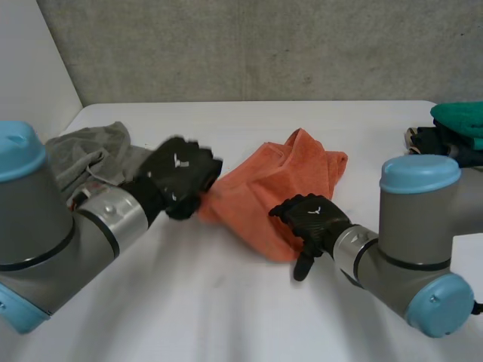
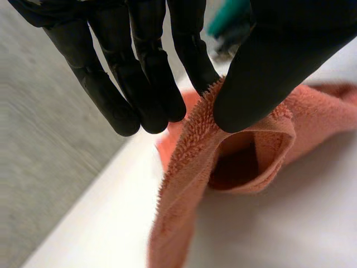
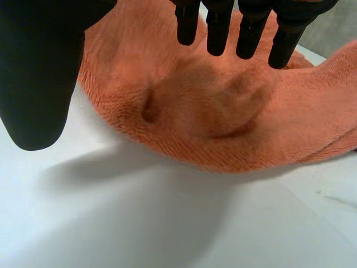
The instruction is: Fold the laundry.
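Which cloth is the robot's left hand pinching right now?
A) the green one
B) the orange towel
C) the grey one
B: the left hand pinches the edge of the orange towel between its thumb and a finger, while the grey cloth lies off to the side.

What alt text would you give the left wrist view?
The left robot hand pinches the fuzzy edge of an orange towel between its thumb and a finger, its other fingers straight. The towel trails down onto the white table, a fold gaping open under the thumb.
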{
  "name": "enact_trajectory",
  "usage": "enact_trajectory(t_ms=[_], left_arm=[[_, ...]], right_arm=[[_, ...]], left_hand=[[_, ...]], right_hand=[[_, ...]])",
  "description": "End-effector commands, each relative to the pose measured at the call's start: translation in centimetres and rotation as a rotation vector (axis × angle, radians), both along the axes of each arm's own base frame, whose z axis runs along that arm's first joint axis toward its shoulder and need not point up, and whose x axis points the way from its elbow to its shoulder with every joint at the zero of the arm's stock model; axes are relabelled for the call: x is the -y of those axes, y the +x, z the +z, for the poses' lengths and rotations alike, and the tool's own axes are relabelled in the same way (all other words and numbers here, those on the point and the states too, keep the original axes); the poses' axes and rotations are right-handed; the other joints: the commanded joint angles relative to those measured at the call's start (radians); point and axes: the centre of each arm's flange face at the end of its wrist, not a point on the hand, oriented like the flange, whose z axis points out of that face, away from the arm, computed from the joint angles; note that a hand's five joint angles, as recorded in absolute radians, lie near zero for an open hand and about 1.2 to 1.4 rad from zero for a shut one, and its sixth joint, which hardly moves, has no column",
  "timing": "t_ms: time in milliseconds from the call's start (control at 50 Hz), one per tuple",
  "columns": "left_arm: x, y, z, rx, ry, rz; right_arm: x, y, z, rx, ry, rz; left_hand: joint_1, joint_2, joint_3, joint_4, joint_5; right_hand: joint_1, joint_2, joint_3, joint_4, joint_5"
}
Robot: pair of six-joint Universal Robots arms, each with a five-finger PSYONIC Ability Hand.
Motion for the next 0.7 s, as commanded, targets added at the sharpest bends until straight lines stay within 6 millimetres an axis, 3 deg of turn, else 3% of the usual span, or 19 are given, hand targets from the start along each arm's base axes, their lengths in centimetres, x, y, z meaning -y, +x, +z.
enact_trajectory(t_ms=[20, 60, 100, 120, 200, 220, 240, 300, 320, 380, 400, 480, 520, 560, 620, 680, 700], left_arm=[[-1.0, -1.1, 4.7, -0.136, -0.044, 0.037], [-1.1, -1.2, 5.5, -0.154, -0.054, 0.041], [-1.3, -1.3, 6.7, -0.179, -0.068, 0.049], [-1.4, -1.3, 7.0, -0.184, -0.071, 0.052], [-1.5, -1.1, 8.2, -0.202, -0.072, 0.07], [-1.7, -1.0, 8.5, -0.204, -0.069, 0.069], [-2.0, -0.9, 8.8, -0.205, -0.064, 0.07], [-2.4, -0.5, 9.5, -0.211, -0.062, 0.071], [-2.6, -0.3, 10.0, -0.221, -0.065, 0.074], [-2.9, 0.2, 10.8, -0.239, -0.069, 0.084], [-3.0, 0.5, 11.2, -0.257, -0.071, 0.092], [-3.4, 1.0, 11.8, -0.301, -0.053, 0.095], [-3.5, 1.1, 11.7, -0.307, -0.043, 0.094], [-3.7, 1.0, 11.0, -0.306, -0.014, 0.094], [-3.4, 1.0, 9.4, -0.286, 0.034, 0.103], [-2.7, 0.7, 7.3, -0.254, 0.078, 0.114], [-2.3, 0.4, 5.7, -0.229, 0.113, 0.123]], right_arm=[[1.3, 1.3, -1.9, 0.093, -0.035, -0.097], [1.7, 1.4, -2.3, 0.1, -0.05, -0.122], [2.5, 1.5, -2.3, 0.109, -0.088, -0.168], [2.8, 1.4, -2.2, 0.109, -0.102, -0.188], [3.7, 0.2, 0.0, 0.098, -0.18, -0.294], [3.9, -0.1, 1.0, 0.106, -0.208, -0.31], [4.3, -0.7, 4.0, 0.142, -0.282, -0.32], [5.1, -1.9, 9.4, 0.183, -0.431, -0.3], [5.3, -2.5, 12.6, 0.183, -0.527, -0.258], [5.5, -2.9, 15.5, 0.152, -0.618, -0.163], [5.5, -2.8, 17.4, 0.143, -0.67, -0.093], [6.4, -2.7, 20.2, 0.134, -0.695, -0.019], [7.2, -2.7, 20.5, 0.123, -0.678, -0.022], [8.2, -2.0, 19.4, 0.096, -0.616, -0.009], [8.3, -0.5, 17.5, 0.051, -0.527, 0.035], [7.6, 0.6, 16.0, 0.008, -0.473, 0.081], [7.1, 1.0, 15.2, -0.017, -0.448, 0.103]], left_hand=[[0.24, 0.202, 0.21, 0.203, 0.232], [0.24, 0.202, 0.21, 0.203, 0.232], [0.24, 0.202, 0.21, 0.203, 0.232], [0.24, 0.202, 0.21, 0.203, 0.232], [0.24, 0.202, 0.21, 0.203, 0.232], [0.24, 0.202, 0.21, 0.203, 0.232], [0.24, 0.202, 0.21, 0.203, 0.232], [0.24, 0.202, 0.21, 0.203, 0.232], [0.24, 0.202, 0.21, 0.203, 0.232], [0.24, 0.202, 0.21, 0.203, 0.232], [0.24, 0.202, 0.21, 0.203, 0.232], [0.24, 0.202, 0.21, 0.203, 0.232], [0.24, 0.202, 0.21, 0.203, 0.232], [0.24, 0.202, 0.21, 0.203, 0.232], [0.234, 0.196, 0.204, 0.197, 0.226], [-0.319, -0.357, -0.349, -0.356, -0.327], [-0.562, -0.6, -0.592, -0.599, -0.57]], right_hand=[[0.277, 0.277, 0.278, 0.276, 0.269], [0.438, 0.439, 0.439, 0.438, 0.43], [1.015, 1.015, 1.016, 1.014, 1.007], [1.163, 1.164, 1.164, 1.163, 1.155], [1.165, 1.165, 1.166, 1.164, 1.157], [1.165, 1.165, 1.166, 1.164, 1.157], [1.165, 1.165, 1.166, 1.164, 1.157], [1.165, 1.165, 1.166, 1.164, 1.157], [1.165, 1.165, 1.166, 1.164, 1.157], [1.165, 1.165, 1.166, 1.164, 1.157], [1.165, 1.165, 1.166, 1.164, 1.157], [1.165, 1.165, 1.166, 1.164, 1.157], [1.165, 1.165, 1.166, 1.164, 1.157], [1.165, 1.165, 1.166, 1.164, 1.157], [1.165, 1.165, 1.166, 1.164, 1.157], [1.165, 1.165, 1.166, 1.164, 1.157], [1.165, 1.165, 1.166, 1.164, 1.157]])
